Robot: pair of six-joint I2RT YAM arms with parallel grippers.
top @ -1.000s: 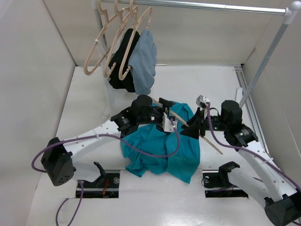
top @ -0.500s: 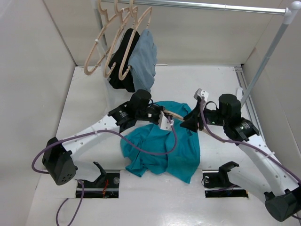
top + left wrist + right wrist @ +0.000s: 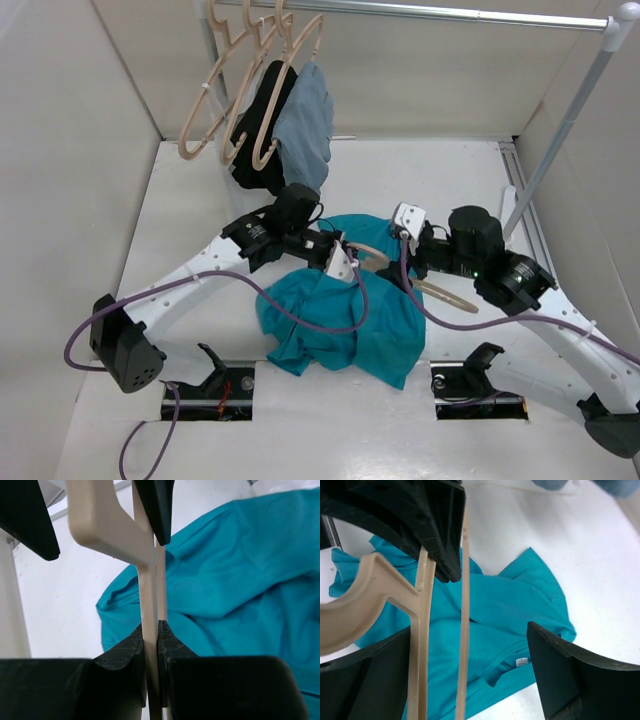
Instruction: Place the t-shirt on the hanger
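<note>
From above and behind my bases, the top camera looks down over the whole table [image 3: 180,230]. Both wrist cameras peer along my fingers [image 3: 120,655], very close, sharing the hanger [image 3: 148,605] and t-shirt [image 3: 240,580].

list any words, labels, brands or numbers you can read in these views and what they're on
No text can be read in any view.
Neck label on the teal t-shirt: a small white tag, too small to read.
Hanger: plain beige plastic, no markings visible.
</note>
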